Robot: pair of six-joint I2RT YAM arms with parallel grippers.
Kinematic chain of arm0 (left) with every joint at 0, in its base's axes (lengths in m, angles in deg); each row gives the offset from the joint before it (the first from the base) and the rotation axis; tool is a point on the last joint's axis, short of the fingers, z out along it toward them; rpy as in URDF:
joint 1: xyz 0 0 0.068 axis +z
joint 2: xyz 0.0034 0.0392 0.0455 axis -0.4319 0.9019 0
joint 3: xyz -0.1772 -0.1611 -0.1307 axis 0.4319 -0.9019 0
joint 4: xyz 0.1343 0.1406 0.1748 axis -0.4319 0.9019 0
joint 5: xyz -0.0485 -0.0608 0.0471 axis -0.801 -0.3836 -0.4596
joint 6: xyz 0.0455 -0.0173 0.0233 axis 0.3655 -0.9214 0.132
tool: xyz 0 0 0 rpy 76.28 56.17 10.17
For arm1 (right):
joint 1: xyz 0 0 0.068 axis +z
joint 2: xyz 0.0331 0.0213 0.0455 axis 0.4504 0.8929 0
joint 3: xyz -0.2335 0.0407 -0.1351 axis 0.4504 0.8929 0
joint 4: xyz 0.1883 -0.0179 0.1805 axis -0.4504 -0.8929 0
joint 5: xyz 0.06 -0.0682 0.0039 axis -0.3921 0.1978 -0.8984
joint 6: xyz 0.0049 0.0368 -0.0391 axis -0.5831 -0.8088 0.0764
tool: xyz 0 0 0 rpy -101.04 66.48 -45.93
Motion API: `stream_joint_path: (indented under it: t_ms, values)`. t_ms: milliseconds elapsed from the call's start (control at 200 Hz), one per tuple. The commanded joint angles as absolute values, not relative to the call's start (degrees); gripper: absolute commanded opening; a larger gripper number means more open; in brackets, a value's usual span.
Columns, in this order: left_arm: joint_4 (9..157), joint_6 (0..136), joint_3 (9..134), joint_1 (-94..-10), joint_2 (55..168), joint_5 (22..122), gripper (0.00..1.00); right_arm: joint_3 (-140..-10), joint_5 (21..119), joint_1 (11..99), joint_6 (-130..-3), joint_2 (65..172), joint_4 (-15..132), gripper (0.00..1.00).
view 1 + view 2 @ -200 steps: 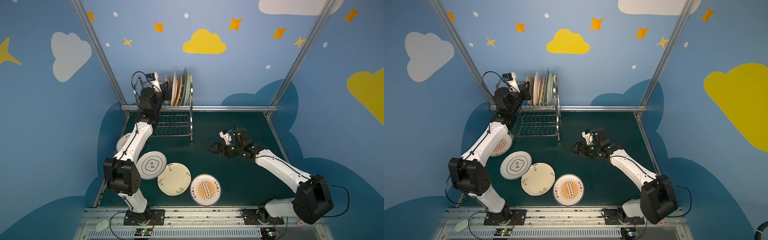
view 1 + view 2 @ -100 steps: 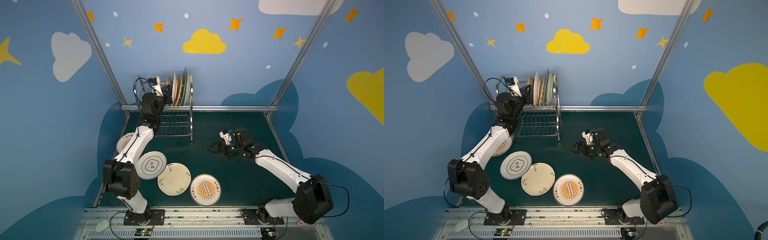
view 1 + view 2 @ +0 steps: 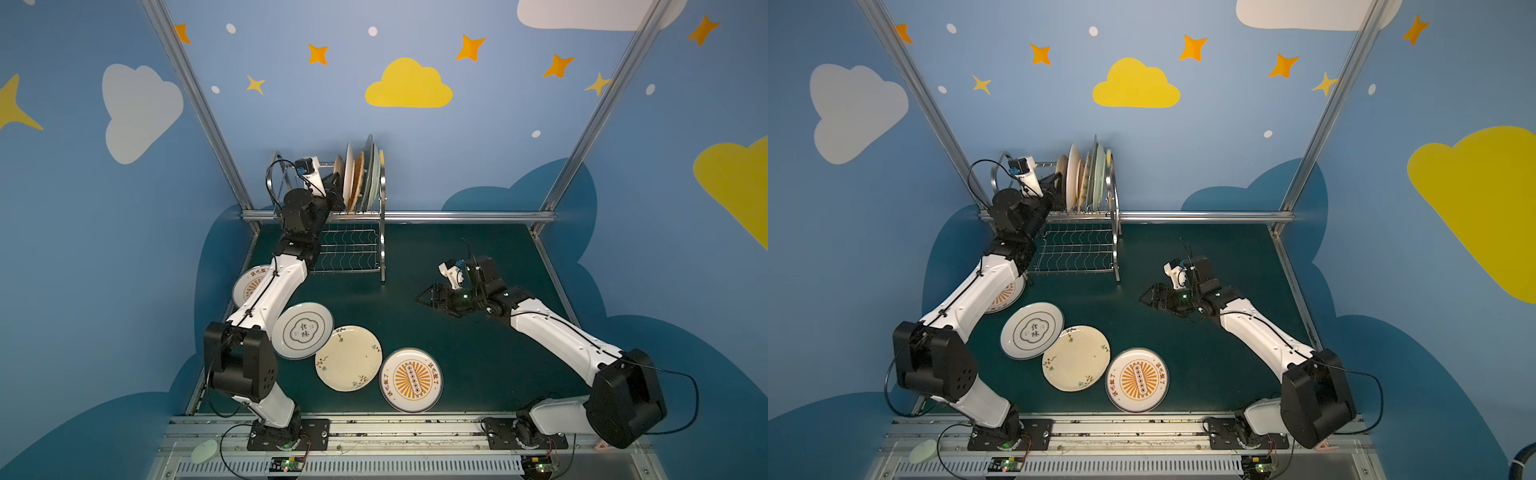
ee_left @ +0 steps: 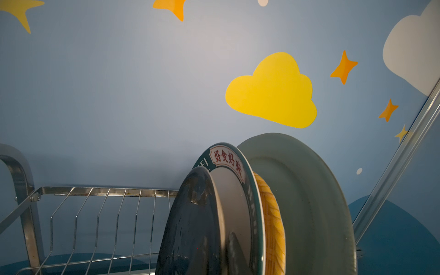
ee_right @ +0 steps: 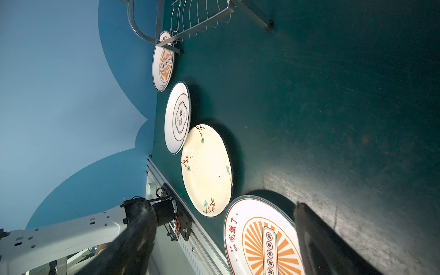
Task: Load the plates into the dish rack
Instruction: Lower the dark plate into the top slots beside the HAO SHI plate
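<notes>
The steel dish rack (image 3: 353, 249) (image 3: 1075, 249) stands at the back left, with several plates (image 3: 360, 178) (image 3: 1086, 178) on edge in its upper tier. My left gripper (image 3: 336, 190) (image 3: 1059, 187) (image 4: 222, 257) is shut on the black plate (image 4: 190, 226), which stands upright beside the teal-rimmed plate (image 4: 238, 190), the yellow woven one (image 4: 273, 226) and a pale green one (image 4: 304, 202). One finger (image 4: 234, 250) shows; the plate hides the other. Flat on the table lie a sunburst plate (image 3: 411, 380) (image 5: 262, 238), a cream floral plate (image 3: 348, 358), a cloud-emblem plate (image 3: 303, 330) and a second sunburst plate (image 3: 249, 284). My right gripper (image 3: 424, 296) (image 3: 1148, 296) (image 5: 221, 209) hovers open, holding nothing.
The upper tier's slots (image 4: 107, 214) left of the black plate hold nothing. The wavy lower shelf (image 3: 1075, 245) is bare. An aluminium rail (image 3: 457, 215) runs along the table's back edge, and the left arm's white link (image 3: 270, 295) passes over the second sunburst plate.
My left gripper has carried the black plate right and down into the rack's upper tier, beside the other plates. The right arm has not moved.
</notes>
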State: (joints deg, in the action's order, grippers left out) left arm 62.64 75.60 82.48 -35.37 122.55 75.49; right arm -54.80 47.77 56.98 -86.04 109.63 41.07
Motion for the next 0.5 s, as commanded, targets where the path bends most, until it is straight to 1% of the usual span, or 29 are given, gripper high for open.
stream_joint_path:
  t_ms: [0, 496]
  values:
    - [61.32, 74.98, 82.27, -35.26, 121.26, 75.82, 0.19, -55.63, 47.24, 57.35, -85.92, 109.06, 41.56, 0.89]
    - [61.99, 73.13, 84.05, -35.17, 119.42, 76.01, 0.26, -55.5, 47.05, 57.35, -86.1, 108.48, 41.63, 0.89]
